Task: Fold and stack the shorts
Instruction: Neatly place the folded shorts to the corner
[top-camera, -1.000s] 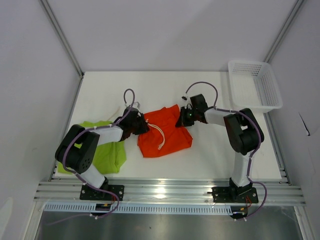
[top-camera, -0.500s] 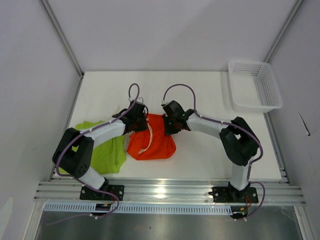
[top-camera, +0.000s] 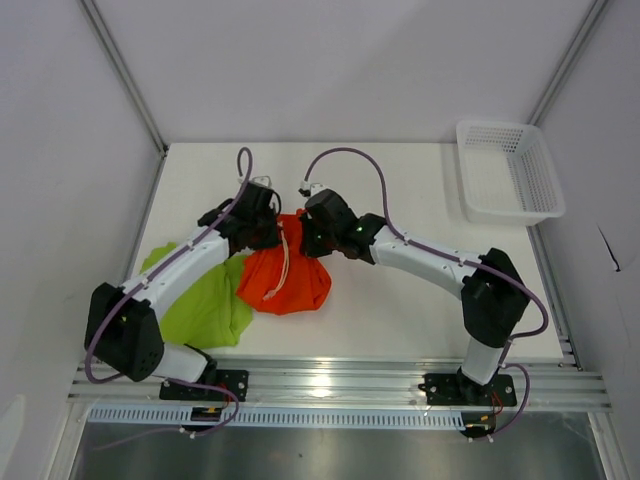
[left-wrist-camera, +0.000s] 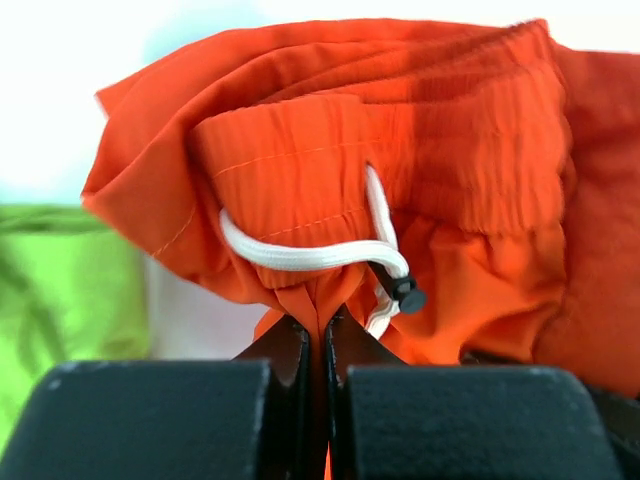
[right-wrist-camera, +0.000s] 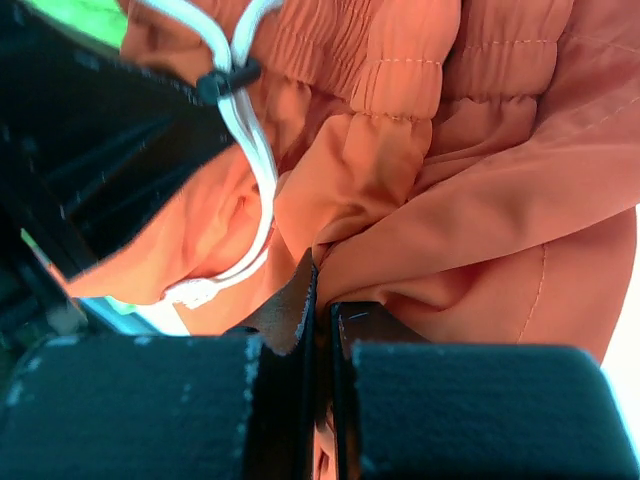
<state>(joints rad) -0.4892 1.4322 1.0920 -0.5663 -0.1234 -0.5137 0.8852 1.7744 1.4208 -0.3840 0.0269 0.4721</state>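
Top external view: the bright orange-red fabric shorts (top-camera: 285, 280) are now bunched and have shifted up against the right edge of the lime green fabric shorts (top-camera: 200, 305). Just now the left hand (top-camera: 262, 228) clamped shut on the waistband, and the right hand (top-camera: 312, 238) stays pinched there too. It looks like a lift for refolding.

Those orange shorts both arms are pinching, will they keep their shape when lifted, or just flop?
Probably flop: the orange shorts bunch in folds between the left end effector and right end effector. Likely light, since thin pinches hold them. The drawstring may dangle.
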